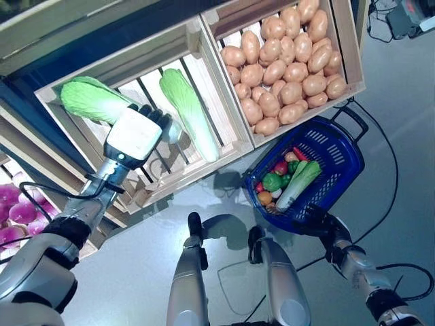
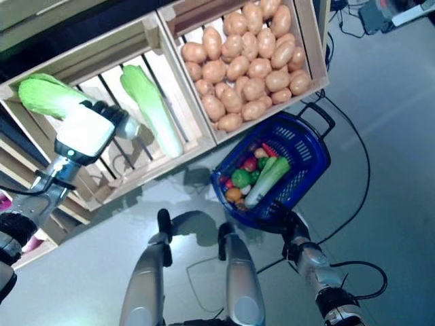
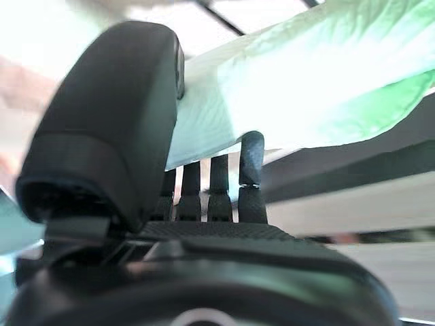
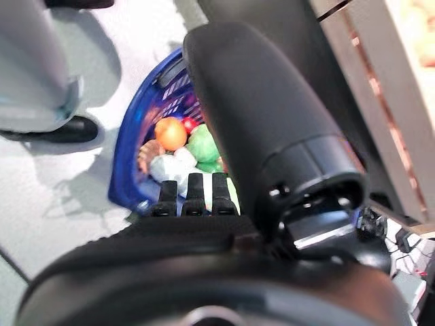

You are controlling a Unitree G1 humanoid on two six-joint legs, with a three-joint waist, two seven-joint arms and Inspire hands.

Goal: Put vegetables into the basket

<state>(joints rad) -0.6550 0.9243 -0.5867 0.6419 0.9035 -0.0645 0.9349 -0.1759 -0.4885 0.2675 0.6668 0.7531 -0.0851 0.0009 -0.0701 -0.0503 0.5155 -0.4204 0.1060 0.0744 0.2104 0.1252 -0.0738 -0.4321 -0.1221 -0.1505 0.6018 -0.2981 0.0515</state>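
Left hand (image 1: 139, 129) curled round cabbage (image 1: 92, 100) in crate (image 1: 224, 142), upper left of frame; long axis runs left-right. Basket (image 1: 340, 146) lies lower right, right hand (image 1: 319, 221) open at its rim. Second cabbage (image 1: 190, 112) loose.

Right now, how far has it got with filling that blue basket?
Partly done: the blue basket already holds a cabbage and small mixed vegetables, and the right hand is open at its near rim. In hand: the left hand is closed round a Chinese cabbage in the wooden crate. Left: carrying it over; another cabbage lies there too.
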